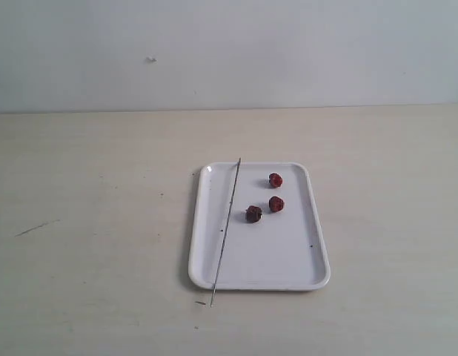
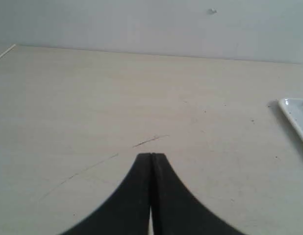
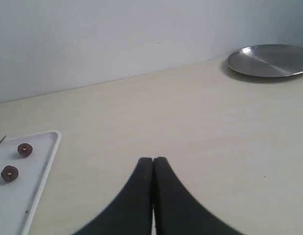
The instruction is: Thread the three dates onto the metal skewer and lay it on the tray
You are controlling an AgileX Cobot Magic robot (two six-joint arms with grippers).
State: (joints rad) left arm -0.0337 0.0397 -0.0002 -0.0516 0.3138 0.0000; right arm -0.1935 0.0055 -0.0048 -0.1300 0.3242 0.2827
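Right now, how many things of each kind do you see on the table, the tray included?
Dates: 3
Skewer: 1
Tray: 1
Steel plate: 1
Total: 6

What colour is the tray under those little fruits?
The tray is white with a few tiny dark specks, clearest in the exterior view.

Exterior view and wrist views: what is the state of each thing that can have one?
tray: flat on the table.
metal skewer: bare, lying along the tray's left side, both ends past the rim.
three dates: loose on the tray, none threaded.
left gripper: shut, empty.
right gripper: shut, empty.
steel plate: flat on the table.
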